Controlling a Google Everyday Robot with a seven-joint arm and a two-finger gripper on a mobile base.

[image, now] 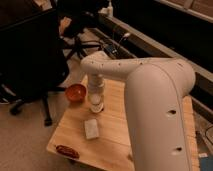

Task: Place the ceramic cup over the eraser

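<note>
The big white arm fills the right of the camera view and bends down to the wooden table (115, 135). The gripper (96, 100) points straight down near the table's far left part, just right of the orange-red bowl (76, 92). A small white round shape at the gripper's tip, low over the table, looks like the ceramic cup (96, 106). The wrist covers its top. The black eraser is hidden or out of view.
A flat white rectangular block (91, 128) lies in front of the gripper. A dark red oval object (66, 150) lies at the table's front left corner. A black office chair (35, 60) stands left of the table. A dark counter with cables runs behind.
</note>
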